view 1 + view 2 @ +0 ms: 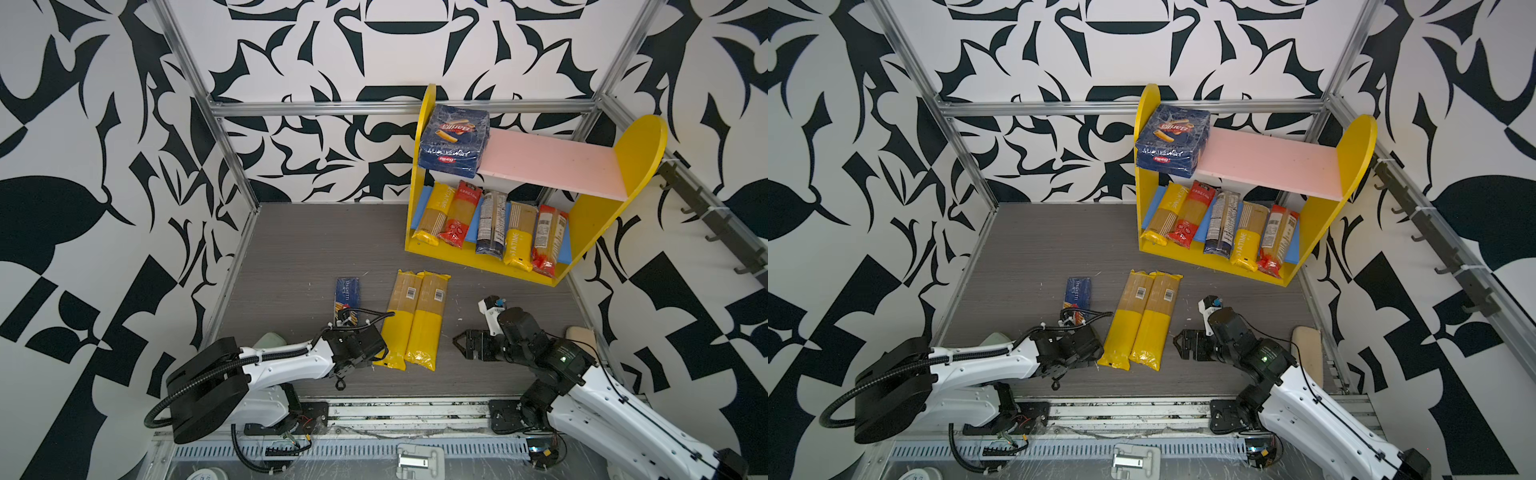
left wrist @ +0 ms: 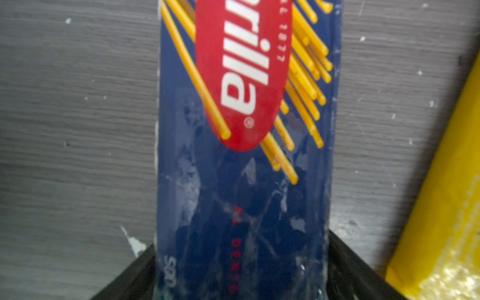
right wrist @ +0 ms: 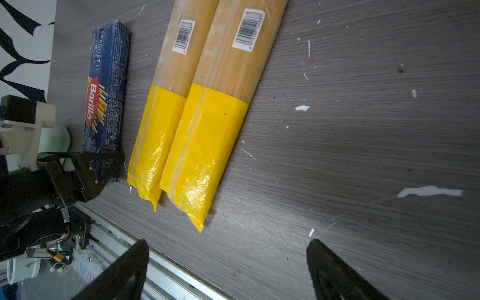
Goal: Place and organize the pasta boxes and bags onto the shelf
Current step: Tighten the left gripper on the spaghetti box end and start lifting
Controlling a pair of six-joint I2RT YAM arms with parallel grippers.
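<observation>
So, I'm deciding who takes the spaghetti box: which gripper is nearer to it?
Left. The left gripper has its fingers flanking the box at its near end. The right gripper hangs open beyond the two yellow bags, clear of the box.

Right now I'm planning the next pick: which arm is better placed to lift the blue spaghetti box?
Left. The left gripper has its open fingers on both sides of the spaghetti box at its near end; the right gripper hangs open, empty, beyond the yellow-ended bags.

Matt grey wood-grain tabletop (image 3: 363, 135), scuffed; the long dark blue cardboard spaghetti box (image 2: 241, 197) gleams, creased; a yellow-ended clear plastic spaghetti bag (image 3: 205, 145) shines, crinkly.
</observation>
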